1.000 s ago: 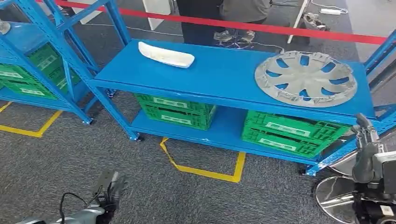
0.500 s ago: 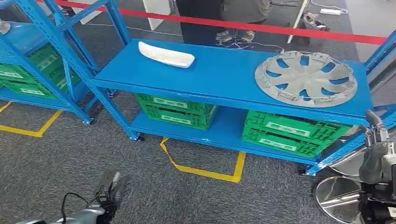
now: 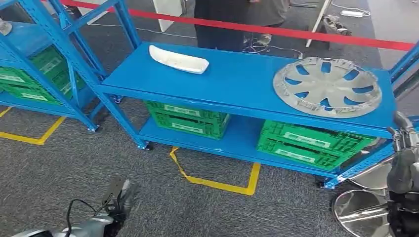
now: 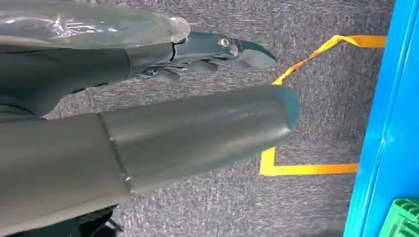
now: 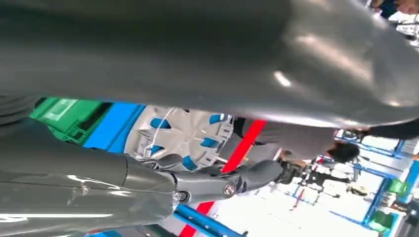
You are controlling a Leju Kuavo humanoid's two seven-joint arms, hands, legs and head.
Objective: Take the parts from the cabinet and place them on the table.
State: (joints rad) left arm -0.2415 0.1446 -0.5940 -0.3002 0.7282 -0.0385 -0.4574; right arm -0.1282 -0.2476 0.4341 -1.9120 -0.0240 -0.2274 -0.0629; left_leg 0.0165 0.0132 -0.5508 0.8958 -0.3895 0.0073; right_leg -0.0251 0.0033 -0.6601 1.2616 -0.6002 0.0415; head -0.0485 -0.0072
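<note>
Head view. Step in hand, as I judge it: the approach, before any pick. Two parts lie on the top shelf [image 3: 237,79] of the blue rack: a grey hubcap [image 3: 327,87] and a white trim piece [image 3: 179,59]. The right hand [image 3: 402,163] hangs at the rack's right end, below shelf level; the hubcap is up and to its left, near but apart. The left hand [image 3: 118,200] hangs low over the carpet, well apart from both parts; the trim piece is far ahead and above it. Green crates [image 3: 187,116] sit on the lower shelf, between the hands. A person stands behind the red barrier tape [image 3: 276,30].

Left wrist view. The left hand [image 4: 163,98] holds nothing: thumb [image 4: 197,131] straight, darker fingers [image 4: 222,49] lying loosely apart from it. Carpet and yellow floor tape [image 4: 306,169] lie beyond the fingertips.

Right wrist view. The right hand [image 5: 188,148] holds nothing; whether its fingers are spread or curled I cannot tell (the cover blocks most of them). The hubcap [image 5: 185,134] lies past the fingers [image 5: 237,183], apart from them.

Next move, my judgement: raise the right hand above shelf height, reach left to the hubcap's near rim, spread wide; the part is broad and flat, so an edge grip is needed.
</note>
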